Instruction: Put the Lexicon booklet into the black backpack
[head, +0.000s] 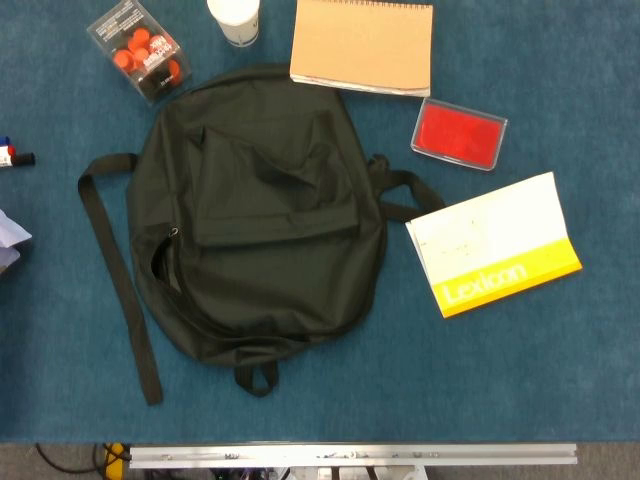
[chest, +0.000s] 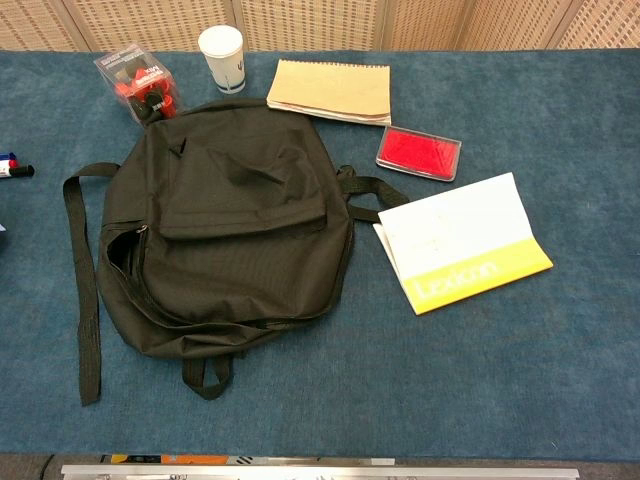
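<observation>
With neither hand in either view, their state unknowable, the Lexicon booklet (head: 493, 245) lies flat just right of the black backpack (head: 255, 215), whose limp, barely gaping zipper opening (head: 165, 270) risks snagging the thin booklet on insertion.

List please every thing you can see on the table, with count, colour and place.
backpack: one, black, flat at table centre, main zip partly open
Lexicon booklet: one, white and yellow, right of backpack
notebook: one, tan, spiral-bound, far edge
red tray: one, clear case, beside notebook
clear box: one, orange-red pieces inside, far left
cup: one, white, far edge
markers: three, blue, red and black, partly seen at left edge
robot hands: neither in view
</observation>
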